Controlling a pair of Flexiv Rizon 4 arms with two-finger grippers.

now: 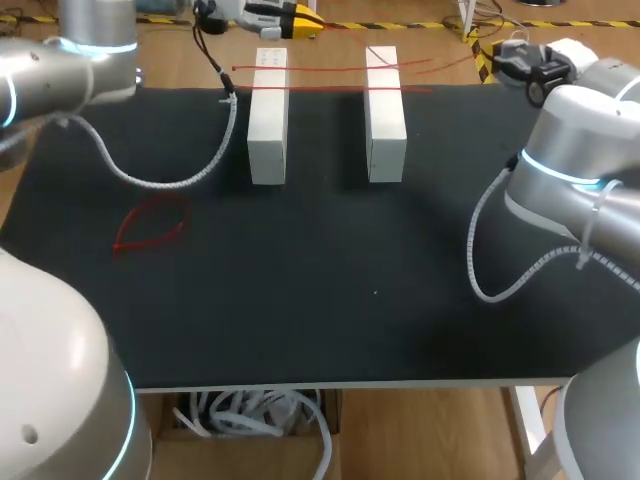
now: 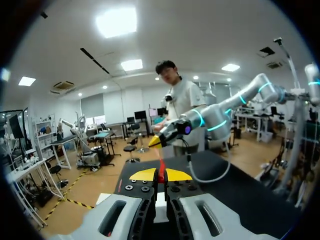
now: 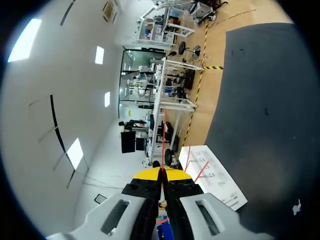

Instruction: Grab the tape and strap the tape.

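Thin red tape runs from my left gripper, which is shut on it, straight ahead to my right arm's yellow-tipped gripper. Seen from the right wrist, my right gripper is shut on the same red tape, which stretches away ahead of it. Two white blocks stand side by side at the far part of the black mat. Two red strands lie across their far ends. My left gripper sits beyond the table's far edge.
A loose loop of red tape lies on the mat at the left. A white coiled cable from my left arm sags onto the mat near the left block. My right arm hangs over the right side, its cable drooping.
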